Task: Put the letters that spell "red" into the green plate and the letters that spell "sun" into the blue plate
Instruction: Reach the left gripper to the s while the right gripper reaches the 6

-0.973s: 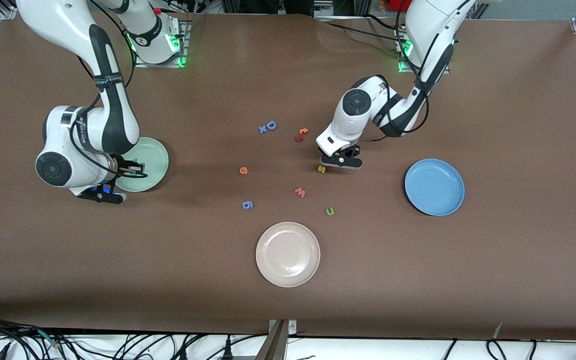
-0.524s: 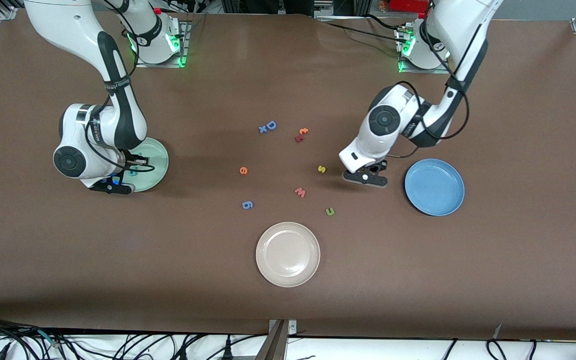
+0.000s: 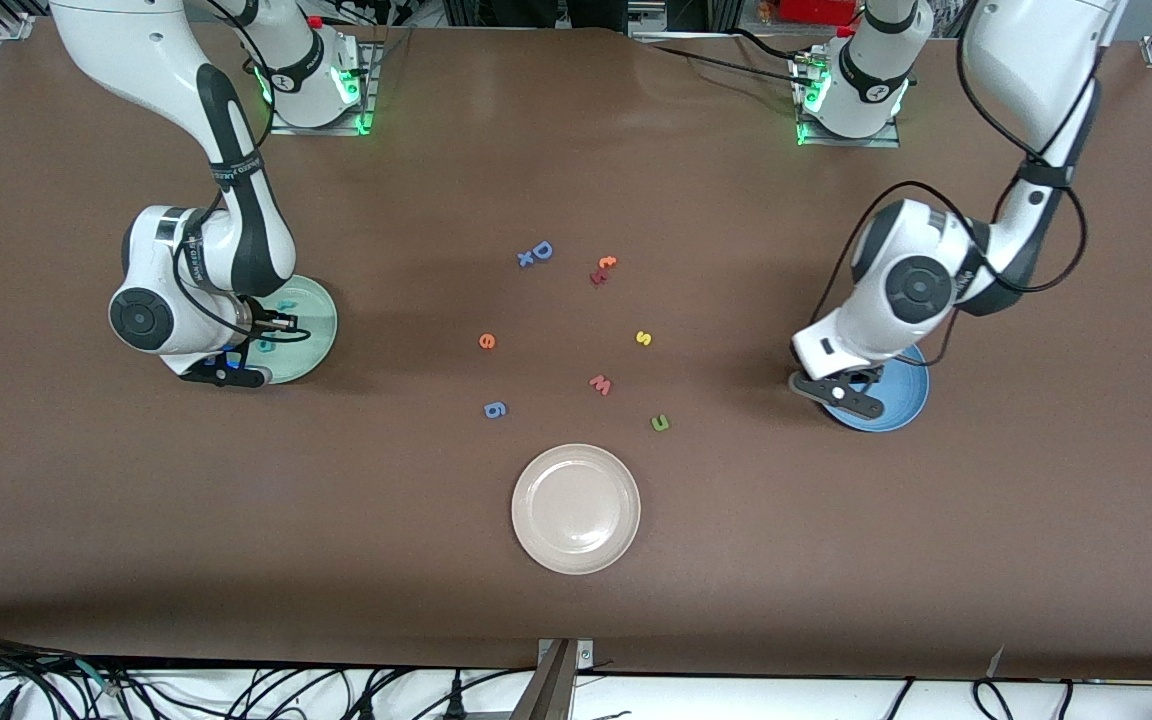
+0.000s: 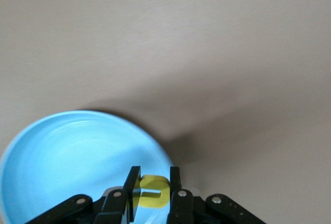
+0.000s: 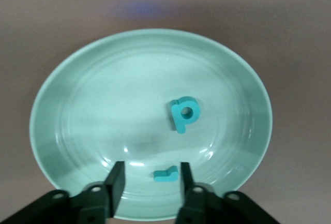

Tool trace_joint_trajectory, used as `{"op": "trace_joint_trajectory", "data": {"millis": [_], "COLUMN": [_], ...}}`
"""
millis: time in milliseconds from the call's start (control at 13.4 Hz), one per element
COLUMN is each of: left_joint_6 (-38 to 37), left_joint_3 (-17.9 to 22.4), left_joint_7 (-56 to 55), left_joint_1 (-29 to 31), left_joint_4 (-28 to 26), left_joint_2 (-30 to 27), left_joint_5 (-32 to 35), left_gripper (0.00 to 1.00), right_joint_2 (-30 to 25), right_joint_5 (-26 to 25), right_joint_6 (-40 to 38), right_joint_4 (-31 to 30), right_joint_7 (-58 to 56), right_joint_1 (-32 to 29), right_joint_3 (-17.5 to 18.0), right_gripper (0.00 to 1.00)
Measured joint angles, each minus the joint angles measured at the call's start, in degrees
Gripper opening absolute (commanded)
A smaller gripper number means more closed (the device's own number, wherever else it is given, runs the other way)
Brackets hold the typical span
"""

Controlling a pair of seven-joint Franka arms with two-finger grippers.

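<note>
You've swung the left gripper (image 4: 153, 195), clamping a yellow letter, from beside the "s" (image 3: 643, 338) to over the blue plate (image 3: 898, 410), while the right gripper (image 5: 150, 180) has parted above the green plate (image 5: 72, 100).

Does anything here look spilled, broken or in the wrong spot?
Nothing stands out. Loose letters lie scattered flat on the table. Two teal letters sit in the green plate, and the left gripper holds a yellow letter over the blue plate.

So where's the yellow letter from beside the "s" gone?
The yellow letter is pinched in the left tool, up in the air over the rim of the blue plate at the left arm's end of the table.
</note>
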Motion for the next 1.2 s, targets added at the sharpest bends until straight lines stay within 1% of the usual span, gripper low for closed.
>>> {"op": "trace_joint_trajectory", "data": {"millis": [75,150,225,299,449,674,898,1048,1198], "left_joint_6": [-0.1,-0.3,-0.4,-0.5,-0.5,-0.5,-0.5,-0.5,-0.5], "left_joint_3": [0.0,0.0,0.0,0.0,-0.1,-0.2,-0.6,-1.0,-1.2], "left_joint_7": [2.1,3.6,4.6,5.2,5.6,5.7,5.1,0.5,-4.8], "left_joint_1": [1.2,2.1,2.7,3.0,3.0,3.0,2.6,0.2,-3.5], "left_joint_4": [0.0,0.0,-0.1,-0.1,-0.1,-0.1,0.0,0.0,0.0], "left_joint_2": [0.0,0.0,0.0,0.1,0.4,0.4,0.4,0.4,0.4], "left_joint_5": [0.0,0.0,0.0,0.0,0.0,-0.9,-8.7,-9.9,-9.9], "left_gripper": [0.02,0.15,0.55,1.0,1.0,1.0,1.0,1.0,1.0], "right_joint_2": [-0.4,-0.8,-1.2,-1.7,-2.1,-1.9,-0.8,1.3,3.8], "right_joint_5": [0.1,0.2,0.3,0.3,0.4,0.4,0.4,0.4,0.4], "right_joint_6": [-0.7,-2.4,-4.3,-6.1,-7.4,-6.9,-1.4,3.7,7.5], "right_joint_4": [0.7,2.2,4.4,6.8,10.5,14.0,14.6,14.6,14.6], "right_joint_7": [0.5,2.0,4.5,7.8,16.0,28.1,34.8,36.3,36.7], "right_joint_1": [0.1,0.4,0.8,1.3,2.1,2.8,3.6,3.8,4.6], "right_joint_3": [0.1,0.3,0.9,1.9,5.4,11.8,16.9,20.1,21.6], "right_gripper": [1.0,1.0,0.99,1.0,1.0,1.0,0.99,0.99,0.99]}}
